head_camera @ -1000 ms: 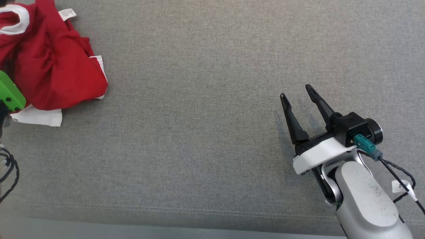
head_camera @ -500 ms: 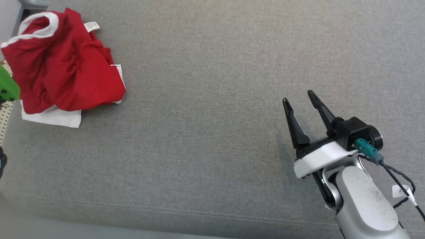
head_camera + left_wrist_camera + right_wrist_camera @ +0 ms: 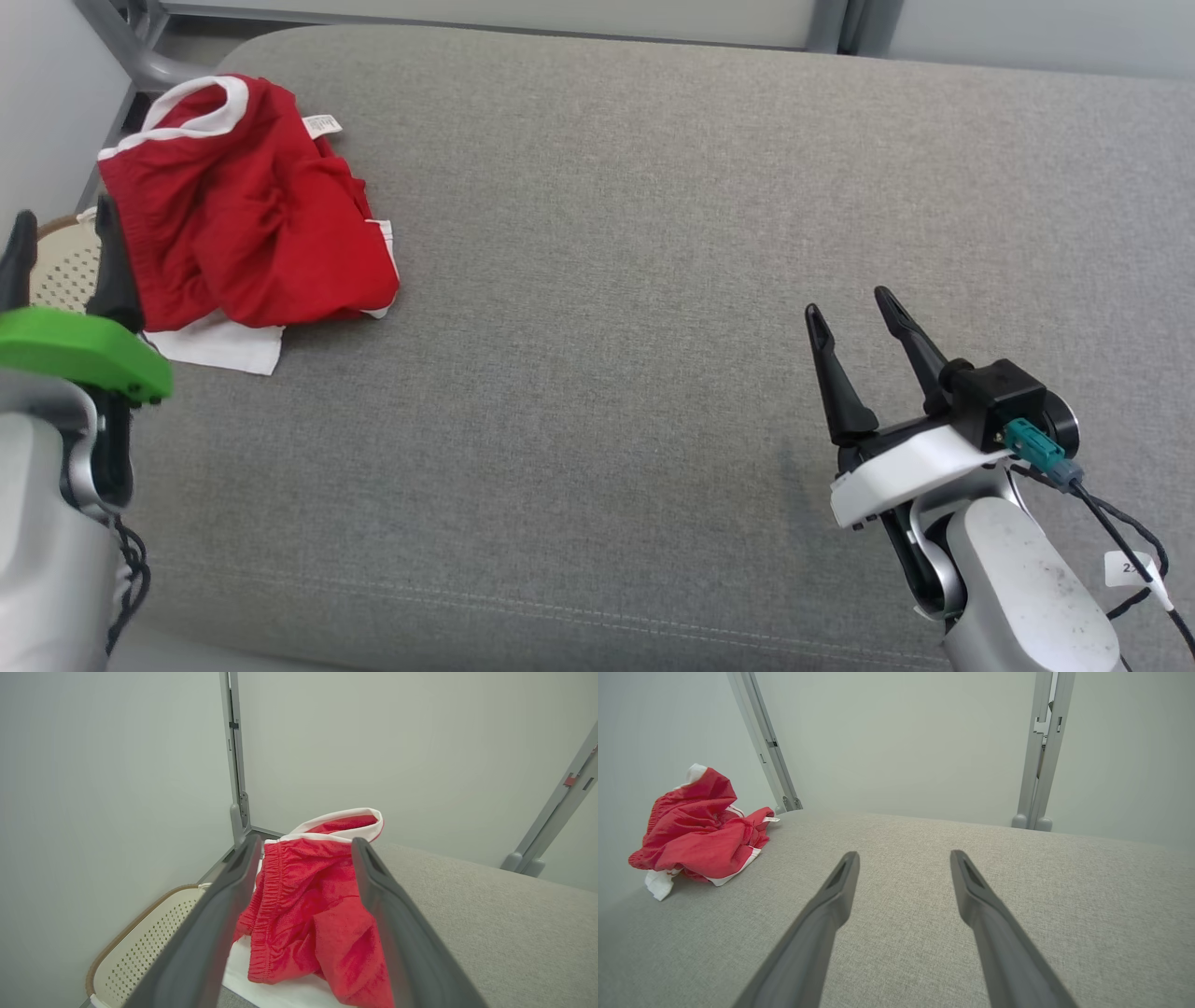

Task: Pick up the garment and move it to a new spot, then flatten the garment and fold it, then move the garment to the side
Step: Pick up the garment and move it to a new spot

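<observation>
Your garment lies bunched at ten o'clock on the cushion. Your left gripper, fingers spread, sits just beside it, likely aimed for the pick. The right gripper, also spread, waits at four o'clock, well apart.

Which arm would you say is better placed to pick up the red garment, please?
Left. The left gripper, open, is right beside the garment; the right gripper, also open, is far across the cushion.

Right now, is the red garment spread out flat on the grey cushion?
No, the red garment lies in a crumpled heap near the far left corner of the grey cushion.
</observation>
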